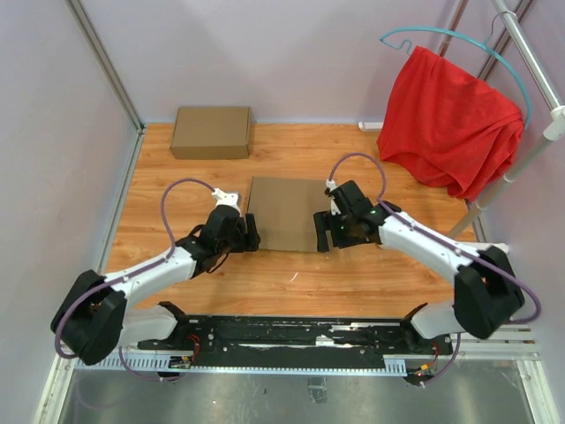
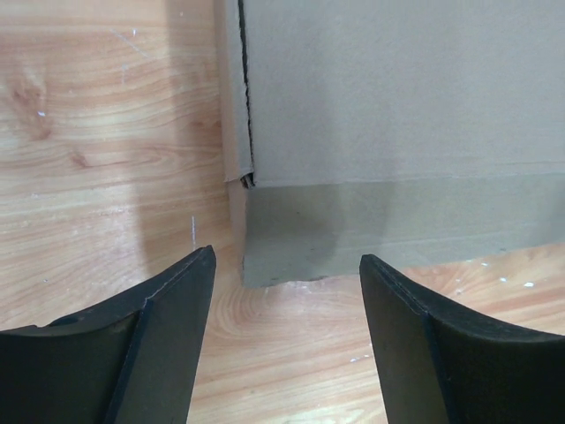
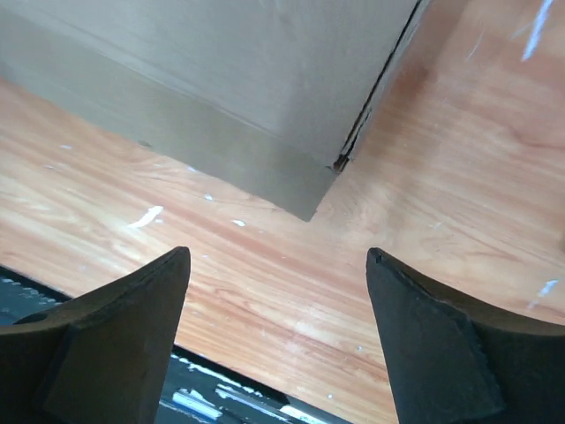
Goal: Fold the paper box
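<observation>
The paper box [image 1: 284, 214], plain brown cardboard, lies flat in the middle of the wooden table, its top face down and closed over a low front wall. My left gripper [image 1: 252, 237] is open at its near left corner, with nothing between the fingers. In the left wrist view that corner of the paper box [image 2: 397, 132] sits just beyond the left gripper [image 2: 287, 265]. My right gripper [image 1: 323, 231] is open at the near right corner, also holding nothing. The right wrist view shows the paper box [image 3: 221, 79] a little ahead of the right gripper [image 3: 278, 258].
A second, fully formed flat cardboard box [image 1: 212, 132] rests at the back left by the wall. A red cloth [image 1: 450, 119] hangs on a hanger from a metal rack at the right. The black base rail [image 1: 291, 331] runs along the near edge.
</observation>
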### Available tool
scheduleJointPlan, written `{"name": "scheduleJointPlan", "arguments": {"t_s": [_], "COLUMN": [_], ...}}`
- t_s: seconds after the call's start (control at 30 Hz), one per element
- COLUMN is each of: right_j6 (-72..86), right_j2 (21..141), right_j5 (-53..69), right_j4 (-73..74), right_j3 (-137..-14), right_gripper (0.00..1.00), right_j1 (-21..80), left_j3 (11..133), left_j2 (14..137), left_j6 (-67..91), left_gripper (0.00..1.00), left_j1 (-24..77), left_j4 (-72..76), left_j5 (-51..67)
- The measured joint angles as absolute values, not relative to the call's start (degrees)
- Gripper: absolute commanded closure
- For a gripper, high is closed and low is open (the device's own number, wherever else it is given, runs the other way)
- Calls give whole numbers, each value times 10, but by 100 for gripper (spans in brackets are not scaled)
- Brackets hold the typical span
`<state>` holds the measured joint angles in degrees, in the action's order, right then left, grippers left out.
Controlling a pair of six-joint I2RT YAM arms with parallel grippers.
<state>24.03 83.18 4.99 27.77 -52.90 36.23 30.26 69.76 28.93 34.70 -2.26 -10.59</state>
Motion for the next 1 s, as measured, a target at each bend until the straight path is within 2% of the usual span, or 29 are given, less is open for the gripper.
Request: {"name": "scheduleJointPlan", "arguments": {"t_s": [0.13, 0.2, 0.23, 0.27, 0.3, 0.33, 0.37, 0.43, 0.6, 0.7, 0.83, 1.0], "right_j6": [237, 237, 237, 237, 236, 234, 227, 215, 171, 149, 138, 136], "right_j2": [759, 750, 757, 774, 798, 830, 864, 960, 1207, 1339, 1416, 1433], "right_j5": [34, 27, 30, 32, 37, 41, 46, 54, 88, 103, 109, 137], "right_j4": [310, 309, 306, 303, 297, 293, 287, 275, 279, 307, 338, 358], "right_j3": [-580, -621, -641, -669, -702, -739, -775, -870, -1115, -1264, -1331, -1322], "right_gripper": [19, 28, 38, 49, 69, 84, 93, 99, 99, 99, 98, 97], "right_j1": [362, 357, 351, 341, 331, 319, 311, 295, 276, 271, 268, 261], "left_j3": [300, 298, 295, 290, 284, 272, 265, 245, 215, 199, 182, 183], "left_j2": [631, 595, 574, 555, 539, 519, 509, 493, 514, 531, 560, 631], "left_j6": [297, 303, 308, 312, 315, 319, 327, 331, 333, 332, 332, 328], "left_gripper": [33, 41, 47, 59, 77, 94, 99, 100, 99, 92, 89, 86], "left_j1": [347, 347, 347, 347, 347, 347, 347, 347, 347, 347, 347, 347], "left_j4": [-29, -31, -29, -28, -22, -13, -9, 6, 32, 51, 75, 97], "left_j5": [-104, -101, -97, -92, -86, -74, -65, -42, 10, 25, 34, 28]}}
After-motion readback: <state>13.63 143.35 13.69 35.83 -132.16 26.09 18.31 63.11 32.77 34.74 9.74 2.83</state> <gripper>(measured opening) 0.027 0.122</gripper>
